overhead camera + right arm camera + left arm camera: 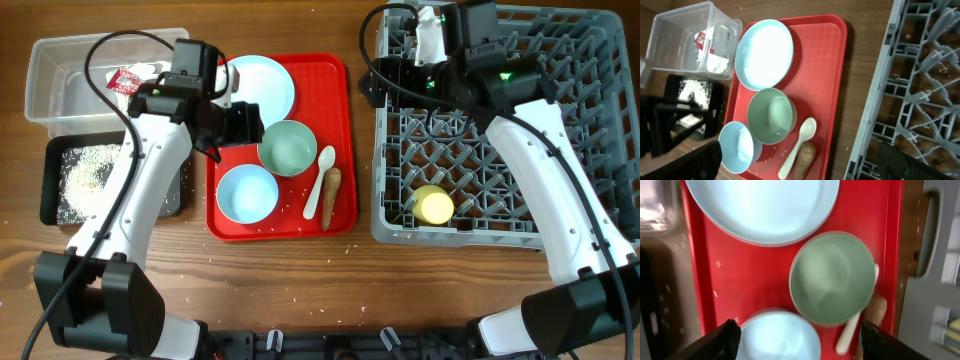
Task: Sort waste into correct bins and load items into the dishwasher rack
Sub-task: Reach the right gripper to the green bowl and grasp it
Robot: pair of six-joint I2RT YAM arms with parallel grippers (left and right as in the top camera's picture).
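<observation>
On the red tray (340, 100) lie the pale blue plate (262, 85), the pale green bowl (288, 147), the pale blue bowl (247, 192), the white spoon (320, 182) and the brown root piece (332, 196). My left gripper (245, 125) hovers over the tray, open and empty. In the left wrist view its fingers (800, 342) straddle the blue bowl (777, 337), below the green bowl (832, 277). My right gripper (410, 70) is open and empty above the left edge of the grey rack (600, 100). The yellow cup (434, 205) sits in the rack.
The clear tub (60, 80) at the far left holds the red sauce packet (126, 81) and white tissue (715, 62). The black tray (55, 180) in front of it holds rice. Loose rice grains lie on the red tray and the wooden table.
</observation>
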